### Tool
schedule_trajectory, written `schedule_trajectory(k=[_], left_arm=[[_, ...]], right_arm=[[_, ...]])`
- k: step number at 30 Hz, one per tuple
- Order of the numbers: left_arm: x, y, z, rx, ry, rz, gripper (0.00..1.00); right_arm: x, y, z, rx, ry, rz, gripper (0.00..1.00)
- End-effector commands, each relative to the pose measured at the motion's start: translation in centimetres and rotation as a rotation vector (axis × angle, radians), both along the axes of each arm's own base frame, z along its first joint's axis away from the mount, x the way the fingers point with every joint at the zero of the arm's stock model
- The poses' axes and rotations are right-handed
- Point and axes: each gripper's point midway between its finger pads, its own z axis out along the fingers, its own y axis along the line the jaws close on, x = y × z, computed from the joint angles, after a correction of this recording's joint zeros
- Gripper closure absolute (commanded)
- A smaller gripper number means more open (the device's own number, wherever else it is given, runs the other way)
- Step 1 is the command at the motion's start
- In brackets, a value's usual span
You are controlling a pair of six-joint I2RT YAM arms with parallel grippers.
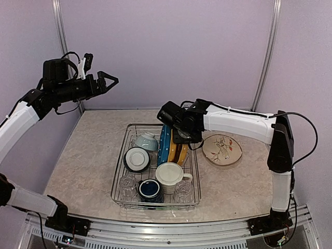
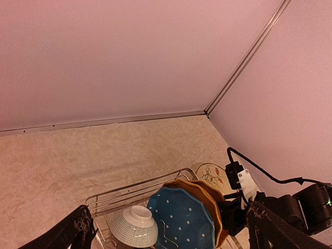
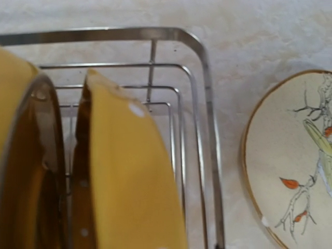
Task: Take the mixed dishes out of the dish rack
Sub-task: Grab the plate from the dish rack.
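Note:
The silver wire dish rack (image 1: pixel 120 179) holds a blue dotted plate (image 1: pixel 164 144) and two yellow plates (image 1: pixel 174 151) upright. It also holds a cream mug (image 1: pixel 168 175), a navy mug (image 1: pixel 150 190), two clear glasses (image 1: pixel 127 183), a pale teal bowl (image 1: pixel 147 141) and an overturned dark bowl (image 1: pixel 137 158). My right gripper (image 1: pixel 179 138) is down at the top edge of the yellow plates. Its fingers are out of the right wrist view, where a yellow plate (image 3: pixel 129 176) fills the near field. My left gripper (image 1: pixel 109 80) is open and empty, high above the table's left.
A cream floral plate (image 1: pixel 222 149) lies flat on the table just right of the rack, also in the right wrist view (image 3: pixel 290 155). Walls close the back and both sides. The rack's far right corner (image 3: pixel 205 78) is beside that plate.

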Motion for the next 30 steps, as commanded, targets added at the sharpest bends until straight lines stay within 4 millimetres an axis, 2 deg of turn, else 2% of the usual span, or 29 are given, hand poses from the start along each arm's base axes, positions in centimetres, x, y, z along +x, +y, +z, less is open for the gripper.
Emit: schedule_trajectory(k=[1, 6, 9, 12, 22, 30], left_arm=[[-0.3, -0.2, 0.4, 0.002, -0.008, -0.011, 0.01], [-0.4, 0.0, 0.6, 0.004, -0.015, -0.008, 0.01], [-0.4, -0.2, 0.6, 0.005, -0.01, -0.016, 0.01], [-0.6, -0.1, 0.8, 0.005, -0.019, -0.018, 0.01], [0.0, -0.2, 0.0, 0.017, 0.0, -0.007, 0.01], [0.3, -0.5, -0.6, 0.018, 0.02, -0.014, 0.01]], right_arm=[[-0.2, 0.4, -0.1, -0.038, -0.016, -0.041, 0.64], [-0.6, 1.2, 0.4, -0.03, -0.026, -0.047, 0.79], [-0.8, 1.0, 0.8, -0.044, -0.032, -0.058, 0.91], [-0.9, 0.8, 1.8, -0.059, -0.055, -0.066, 0.98], [-1.5, -1.1, 8.2, -0.053, -0.163, -0.073, 1.0], [-2.3, -3.9, 11.4, -0.067, -0.214, -0.092, 1.0]])
